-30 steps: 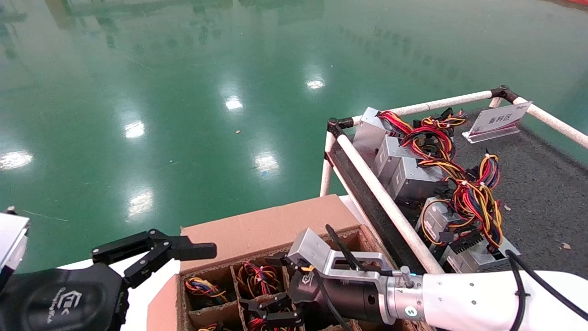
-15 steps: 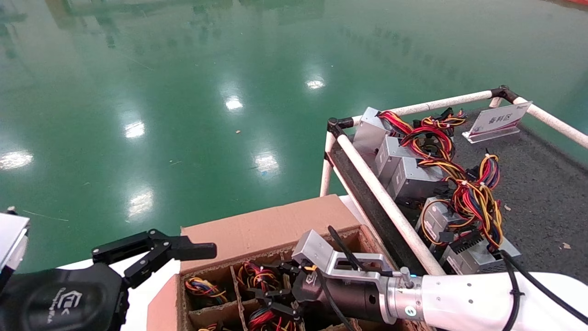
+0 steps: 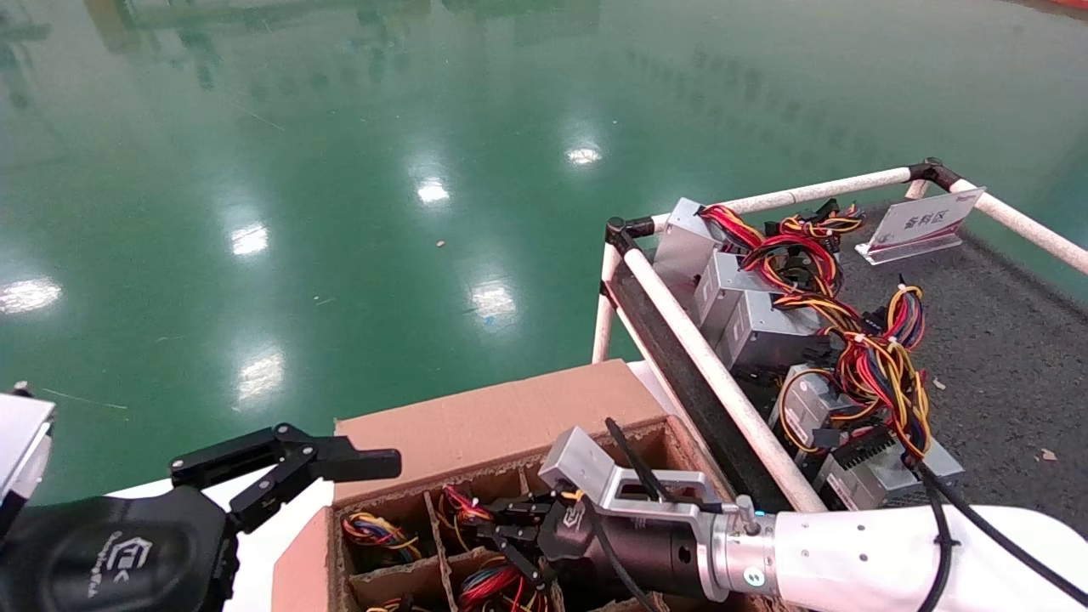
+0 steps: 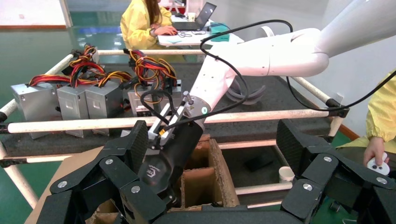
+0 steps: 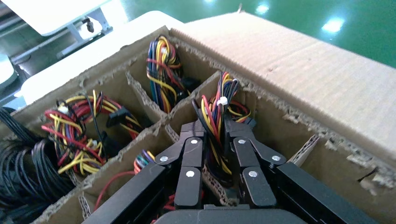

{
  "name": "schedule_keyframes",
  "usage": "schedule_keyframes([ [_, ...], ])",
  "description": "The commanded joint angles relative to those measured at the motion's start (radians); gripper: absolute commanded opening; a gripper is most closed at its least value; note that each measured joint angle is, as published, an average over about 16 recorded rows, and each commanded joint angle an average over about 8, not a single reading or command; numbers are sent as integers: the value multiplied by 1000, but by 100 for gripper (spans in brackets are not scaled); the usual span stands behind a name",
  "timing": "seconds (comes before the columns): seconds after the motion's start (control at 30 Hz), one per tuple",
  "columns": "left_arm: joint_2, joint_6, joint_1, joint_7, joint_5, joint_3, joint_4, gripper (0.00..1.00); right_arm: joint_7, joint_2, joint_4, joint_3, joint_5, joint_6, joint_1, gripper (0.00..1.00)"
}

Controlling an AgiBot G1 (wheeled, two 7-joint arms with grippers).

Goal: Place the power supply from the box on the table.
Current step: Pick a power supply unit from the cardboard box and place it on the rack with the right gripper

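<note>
The box (image 3: 510, 416) stands low in the head view, its ragged dividers forming cells full of wire bundles. My right gripper (image 3: 503, 520) reaches into a far cell. In the right wrist view the same gripper (image 5: 214, 133) is shut on the red, yellow and black wire bundle (image 5: 215, 109) of a power supply. That unit's metal case is hidden down in the cell. My left gripper (image 3: 289, 463) hangs open beside the box's left corner, holding nothing. The table (image 3: 1011, 357) lies to the right.
Several power supplies (image 3: 765, 327) with tangled wires lie in a row along the table's near rail (image 3: 714, 374). A white sign (image 3: 922, 223) stands at the table's far side. Other cells hold more wire bundles (image 5: 74, 135). A green floor lies beyond.
My right gripper has moved down a little, and its fingers have closed on a wire bundle. The left arm has not moved.
</note>
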Motion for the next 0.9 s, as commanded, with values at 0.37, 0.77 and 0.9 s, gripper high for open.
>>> schedule_keyframes([
  [0.37, 0, 0, 0, 0, 0, 0, 0, 100, 28, 1, 1, 30, 53, -12, 23, 0],
  [0.77, 0, 0, 0, 0, -1, 1, 0, 100, 104, 55, 72, 82, 116, -23, 73, 0],
  [0.9, 0, 0, 0, 0, -1, 1, 0, 100, 159, 88, 118, 109, 143, -15, 105, 0],
])
